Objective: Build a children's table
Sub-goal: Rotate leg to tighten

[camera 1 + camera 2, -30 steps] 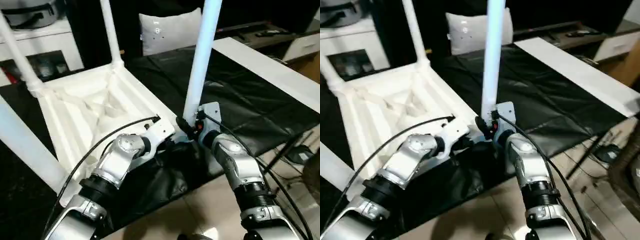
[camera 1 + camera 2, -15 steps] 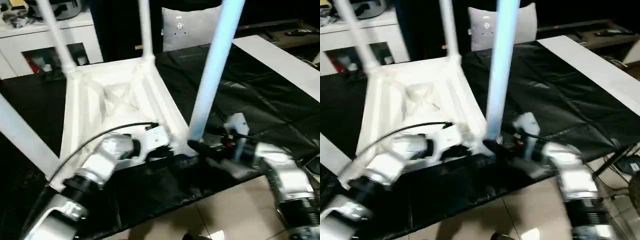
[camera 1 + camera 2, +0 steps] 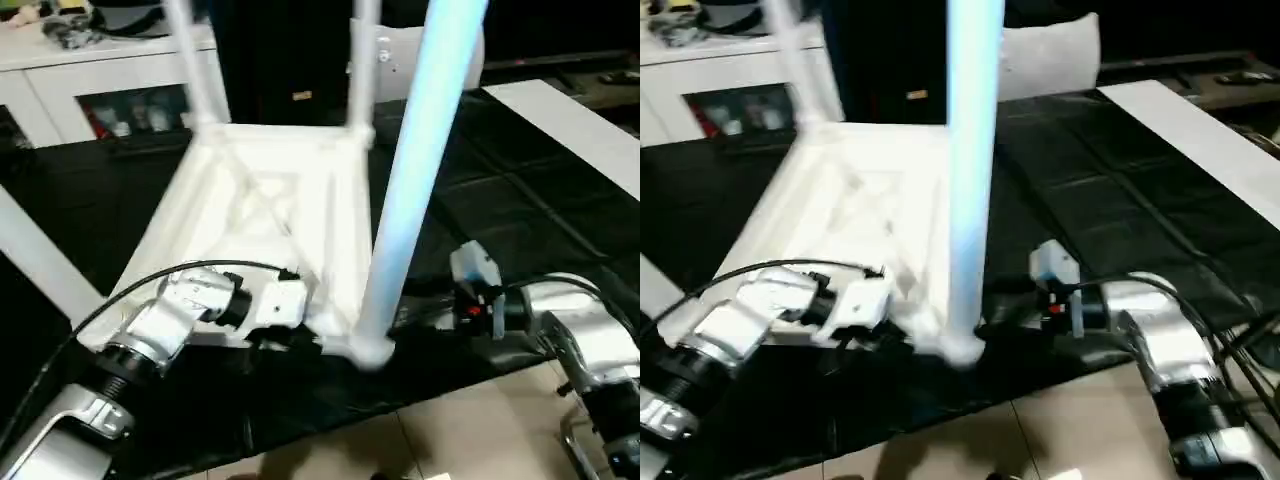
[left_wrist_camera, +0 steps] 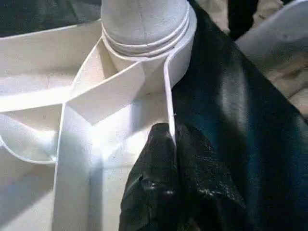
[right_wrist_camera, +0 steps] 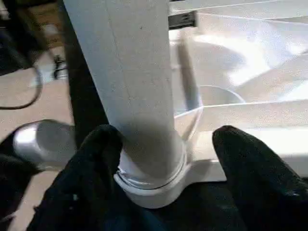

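The children's table (image 3: 270, 200) lies upside down on a black cloth, its ribbed underside up and its white legs standing in the corner sockets. The near leg (image 3: 415, 170) rises from the near corner socket (image 3: 368, 348). My left gripper (image 4: 169, 132) is shut on the thin rim wall of the table top right beside that socket. My right gripper (image 5: 166, 134) reaches in from the right, open, with one finger on each side of the near leg's base. One finger (image 5: 96, 154) touches the leg; the other (image 5: 240, 159) stands apart from it.
Two far legs (image 3: 200, 70) (image 3: 365, 60) and a left leg (image 3: 40, 265) stand up around the work. A white cabinet with glass doors (image 3: 110, 90) is at the back left, a pale cushion (image 3: 1050, 55) behind, a white board (image 3: 570, 120) on the right. Tiled floor (image 3: 480, 430) lies below the front edge.
The view has swung round. My right arm has swung out to the right, so its fingers now meet the leg's base from the side. The left gripper keeps its hold on the rim.
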### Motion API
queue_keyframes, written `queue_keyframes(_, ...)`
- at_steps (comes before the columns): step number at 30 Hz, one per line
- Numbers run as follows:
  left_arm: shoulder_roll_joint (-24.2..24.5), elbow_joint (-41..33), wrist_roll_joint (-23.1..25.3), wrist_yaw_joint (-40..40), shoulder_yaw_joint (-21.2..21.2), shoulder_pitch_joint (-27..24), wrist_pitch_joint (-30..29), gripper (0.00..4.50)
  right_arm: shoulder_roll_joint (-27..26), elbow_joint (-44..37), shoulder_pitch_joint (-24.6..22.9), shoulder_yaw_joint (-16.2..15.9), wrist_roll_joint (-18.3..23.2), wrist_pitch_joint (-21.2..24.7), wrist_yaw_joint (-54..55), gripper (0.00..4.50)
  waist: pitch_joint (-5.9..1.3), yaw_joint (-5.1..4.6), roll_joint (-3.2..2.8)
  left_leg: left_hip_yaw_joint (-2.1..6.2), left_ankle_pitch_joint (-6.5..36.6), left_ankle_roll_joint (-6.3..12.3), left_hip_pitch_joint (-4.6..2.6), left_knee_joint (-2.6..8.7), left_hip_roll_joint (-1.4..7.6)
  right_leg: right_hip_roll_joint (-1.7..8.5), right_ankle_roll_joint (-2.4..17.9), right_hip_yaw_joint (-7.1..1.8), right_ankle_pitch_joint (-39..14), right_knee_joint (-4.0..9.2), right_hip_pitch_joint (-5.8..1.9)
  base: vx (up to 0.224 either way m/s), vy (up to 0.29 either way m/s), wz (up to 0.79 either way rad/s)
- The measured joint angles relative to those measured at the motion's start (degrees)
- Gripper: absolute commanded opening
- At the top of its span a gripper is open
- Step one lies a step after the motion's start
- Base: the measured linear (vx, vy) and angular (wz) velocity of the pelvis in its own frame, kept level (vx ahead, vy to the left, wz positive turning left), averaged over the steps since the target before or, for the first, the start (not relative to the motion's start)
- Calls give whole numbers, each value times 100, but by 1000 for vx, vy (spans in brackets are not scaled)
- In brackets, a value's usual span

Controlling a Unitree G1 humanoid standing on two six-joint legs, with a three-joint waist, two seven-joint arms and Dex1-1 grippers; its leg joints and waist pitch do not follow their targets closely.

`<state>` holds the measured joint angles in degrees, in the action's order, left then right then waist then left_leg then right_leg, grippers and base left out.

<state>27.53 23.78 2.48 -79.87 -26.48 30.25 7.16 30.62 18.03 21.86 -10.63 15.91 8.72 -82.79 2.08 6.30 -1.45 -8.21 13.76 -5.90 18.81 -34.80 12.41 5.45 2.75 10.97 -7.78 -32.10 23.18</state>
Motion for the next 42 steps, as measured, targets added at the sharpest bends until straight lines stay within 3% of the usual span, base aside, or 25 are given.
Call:
queue_keyframes(5, -71, -5, 7, -85, -57, 24, 16, 0, -48, -1, -1, -151, 5, 74, -208, 271, 1, 13, 5, -20, 0, 1, -24, 2, -24, -16, -5, -91, 1, -12, -1, 0, 0, 0)
queue_keyframes(13, -92, 15, 1, -140, -94, 56, 42, 0, -283, -1, -1, -307, 2, 44, -213, 202, -1, 20, 17, -21, 0, 2, -22, 4, -35, -15, -18, -110, -3, -12, -2, 0, 0, 0)
queue_keyframes(22, -92, 16, 1, -135, -79, 53, -5, 0, -298, -46, -9, -304, 14, 221, -204, 193, -2, 19, 18, -22, 0, 2, -23, 4, -35, -15, -19, -110, -3, -13, -2, 0, 0, 0)
queue_keyframes(27, -158, -237, -39, 122, 102, -120, -765, 0, -420, -411, -328, -91, 82, 594, 303, 193, -5, 4, 14, -24, -2, -2, -40, 4, -38, -14, -22, -114, -4, -14, -15, 0, 0, 0)
queue_keyframes(31, -267, -416, -26, 623, 360, -313, -1449, 0, -722, -453, -390, 125, -11, 845, 1107, 193, -5, -165, 15, -28, 0, -31, -76, 1, -50, -14, -23, -106, -4, -3, -45, 0, 0, 0)
queue_keyframes(33, -441, -471, 42, 1134, 558, -361, -1873, 0, -1126, -393, -401, 367, -121, 979, 1966, 193, -1, -362, 21, -19, -3, -36, -64, -23, -43, -14, -28, -47, -1, 32, -44, -27, 7, -6)
queue_keyframes(34, -542, -494, 94, 1345, 607, -375, -2038, 0, -1290, -363, -401, 467, -178, 1015, 2326, 193, -4, -464, 13, -4, -3, -37, -62, -26, -30, -14, -32, 9, 2, 79, -61, 0, 0, 0)
queue_keyframes(35, -700, -512, 158, 1598, 659, -392, -2221, 0, -1454, -316, -379, 577, -238, 1073, 2745, 193, 3, -619, -36, 29, -2, -38, -60, -33, 48, -17, -38, 166, 5, 211, -143, 0, 0, 0)
queue_keyframes(36, -830, -516, 185, 1803, 679, -400, -2364, 0, -1574, -260, -357, 642, -278, 1098, 3048, 193, 16, -709, -70, 75, 0, -39, -70, -27, 133, -23, -41, 269, 5, 298, -219, 0, 0, 0)
queue_keyframes(37, -970, -514, 226, 2027, 706, -392, -2502, 0, -1715, -180, -313, 722, -331, 1104, 3363, 193, 28, -763, -61, 87, 1, -42, -85, -21, 153, -30, -129, 215, -93, 144, -200, 0, 0, 0)
queue_keyframes(38, -1138, -508, 304, 2306, 720, -377, -2660, 0, -1874, -78, -253, 811, -407, 1111, 3721, 193, 60, -781, 17, 20, 8, -54, -161, -33, 92, -22, -161, -4, -234, -150, -111, 0, 0, 0)
queue_keyframes(39, -1236, -491, 362, 2466, 734, -381, -2745, 0, -1945, 19, -192, 822, -459, 1117, 3946, 193, 59, -785, 168, 2, 36, -97, -271, -48, 9, -29, -90, -161, -205, -240, -115, -10, -50, 1)
queue_keyframes(40, -1376, -449, 453, 2709, 753, -375, -2822, 0, -2053, 133, -110, 857, -508, 1127, 4217, 193, 82, -787, 199, -9, 89, -103, -349, -183, -47, -55, -64, -91, -191, -223, -71, -15, -85, -8)
queue_keyframes(41, -1419, -450, 484, 2877, 834, -362, -2850, 0, -2195, 250, 85, 851, -574, 1139, 4504, 193, 71, -839, 75, -4, 355, 121, -290, -420, -26, -32, -56, 154, -195, -137, -54, -15, -85, -8)
queue_keyframes(42, -1440, -431, 516, 3020, 882, -291, -2893, 0, -2425, 375, 232, 891, -643, 1088, 4850, 193, 61, -914, -122, 86, 441, 81, -237, -410, 3, 13, -67, 462, -189, 51, -139, 31, 43, -41)
